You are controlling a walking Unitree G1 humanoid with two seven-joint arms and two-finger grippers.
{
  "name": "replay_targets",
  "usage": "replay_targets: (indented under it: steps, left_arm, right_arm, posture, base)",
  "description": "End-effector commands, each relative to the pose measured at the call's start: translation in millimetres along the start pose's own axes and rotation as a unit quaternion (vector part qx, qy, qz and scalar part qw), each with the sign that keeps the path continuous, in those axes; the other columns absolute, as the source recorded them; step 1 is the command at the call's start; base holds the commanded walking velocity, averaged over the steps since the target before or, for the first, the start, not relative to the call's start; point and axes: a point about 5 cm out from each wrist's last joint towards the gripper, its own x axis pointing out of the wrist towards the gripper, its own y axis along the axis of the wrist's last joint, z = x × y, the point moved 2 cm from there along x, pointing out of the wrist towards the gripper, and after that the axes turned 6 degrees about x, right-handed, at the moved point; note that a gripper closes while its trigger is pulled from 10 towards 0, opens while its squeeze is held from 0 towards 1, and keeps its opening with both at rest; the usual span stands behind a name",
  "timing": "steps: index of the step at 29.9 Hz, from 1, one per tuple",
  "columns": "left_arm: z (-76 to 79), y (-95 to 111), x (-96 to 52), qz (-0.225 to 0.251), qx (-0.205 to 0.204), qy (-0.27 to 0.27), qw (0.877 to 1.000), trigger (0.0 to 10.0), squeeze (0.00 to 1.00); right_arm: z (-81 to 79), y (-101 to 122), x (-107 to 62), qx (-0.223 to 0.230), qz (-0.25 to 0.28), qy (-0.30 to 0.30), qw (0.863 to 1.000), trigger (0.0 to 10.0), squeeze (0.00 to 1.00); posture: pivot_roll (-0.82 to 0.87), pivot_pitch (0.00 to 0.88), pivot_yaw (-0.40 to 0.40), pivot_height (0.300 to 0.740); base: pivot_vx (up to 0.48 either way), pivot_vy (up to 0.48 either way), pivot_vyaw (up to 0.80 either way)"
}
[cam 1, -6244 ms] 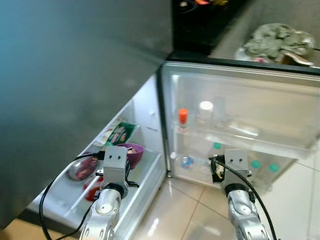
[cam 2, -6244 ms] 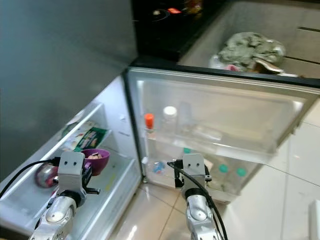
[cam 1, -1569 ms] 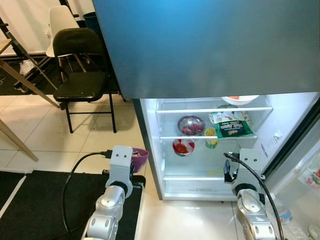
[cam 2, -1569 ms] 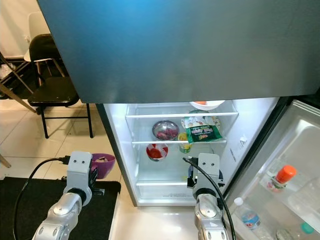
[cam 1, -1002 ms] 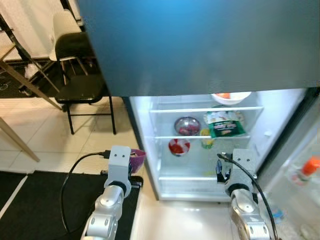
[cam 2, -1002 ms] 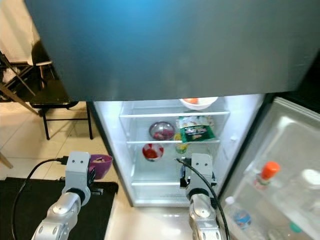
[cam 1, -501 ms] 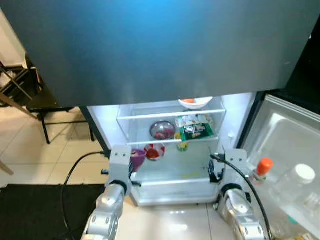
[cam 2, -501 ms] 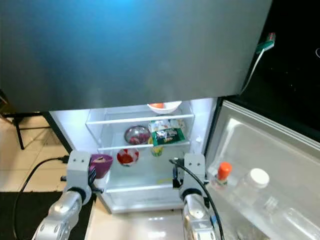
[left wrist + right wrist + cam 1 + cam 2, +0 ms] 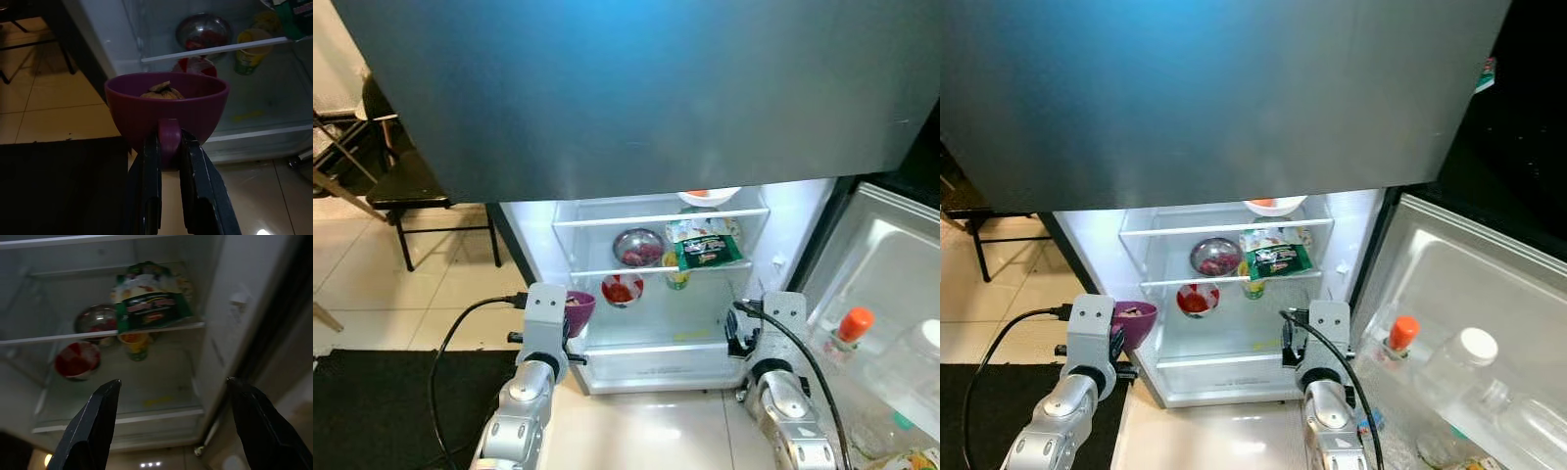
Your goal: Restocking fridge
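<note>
The purple bowl (image 9: 166, 108), holding some brownish food, sat in front of the open fridge (image 9: 538, 245) at its left edge, level with the lower shelf. Compared with half a second before, the whole scene had slid sideways in the head views, so the camera had turned; the bowl kept the same place at the left wrist. Six seconds before, the head had looked at the open fridge door (image 9: 1489, 323) from the side, and the bowl was already in that grip.

The left gripper (image 9: 168, 147) was nearly closed, its two black fingers (image 9: 151, 181) pinching a small tab at the bowl's base from both sides. The right gripper (image 9: 171, 426) hovered before the fridge's lower compartment, its fingers (image 9: 93, 426) spread wide apart and touching nothing.

Inside, on the middle glass shelf (image 9: 656, 266), stood a steel bowl (image 9: 638, 246) with dark red contents, and just beside it a green packet (image 9: 707, 249) leaning over the shelf's front edge. Below them were a bowl of red food (image 9: 622, 289) and a yellow cup (image 9: 677, 280). A white bowl (image 9: 708, 197) rested on the top shelf. The open door on the right carried an orange-capped bottle (image 9: 1400, 336) and a white-capped bottle (image 9: 1464, 357). A black chair (image 9: 401, 186) stood well apart on the tiled floor (image 9: 411, 294) to the left, with a black mat (image 9: 382, 401) near the left arm.
</note>
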Motion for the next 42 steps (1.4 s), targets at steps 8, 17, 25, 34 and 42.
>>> replay_targets:
  steps: [8, 17, 25, 34, 42]
  left_arm:
    - [-7.0, -5, -3.0, 0.003, 0.005, 0.005, 1.000, 10.0, 0.00]
    - [-17.1, 14, 0.4, 0.088, 0.039, -0.032, 0.995, 10.0, 0.00]
    - [-32.7, 39, 2.7, 0.128, 0.034, -0.028, 0.991, 10.0, 0.00]
    - [-33.5, 60, -0.3, 0.169, 0.044, -0.054, 0.983, 10.0, 0.00]
    - [-10.3, 104, 5.3, 0.235, 0.056, -0.142, 0.960, 10.0, 0.00]
  right_arm:
    - [-6.0, -2, -3.9, 0.006, 0.002, 0.019, 1.000, 10.0, 0.00]
    - [-25.0, 20, -8.2, 0.031, 0.062, 0.053, 0.996, 10.0, 0.00]
    - [-33.3, 49, -8.9, 0.029, 0.101, 0.045, 0.993, 10.0, 0.00]
    - [-27.8, 60, -7.4, 0.042, 0.112, 0.023, 0.993, 10.0, 0.00]
    - [-19.3, 73, -0.9, 0.044, 0.125, -0.013, 0.991, 10.0, 0.00]
  posture:
    - [-0.01, 0.164, 0.089, 0.710]
    - [0.00, 0.207, 0.093, 0.710]
    - [0.03, 0.313, 0.110, 0.710]
    - [0.02, 0.342, 0.137, 0.710]
    - [0.03, 0.313, 0.180, 0.710]
  base:
    - [0.000, 0.000, 0.00]
    - [0.000, 0.000, 0.00]
    - [0.000, 0.000, 0.00]
    - [0.000, 0.000, 0.00]
    - [0.000, 0.000, 0.00]
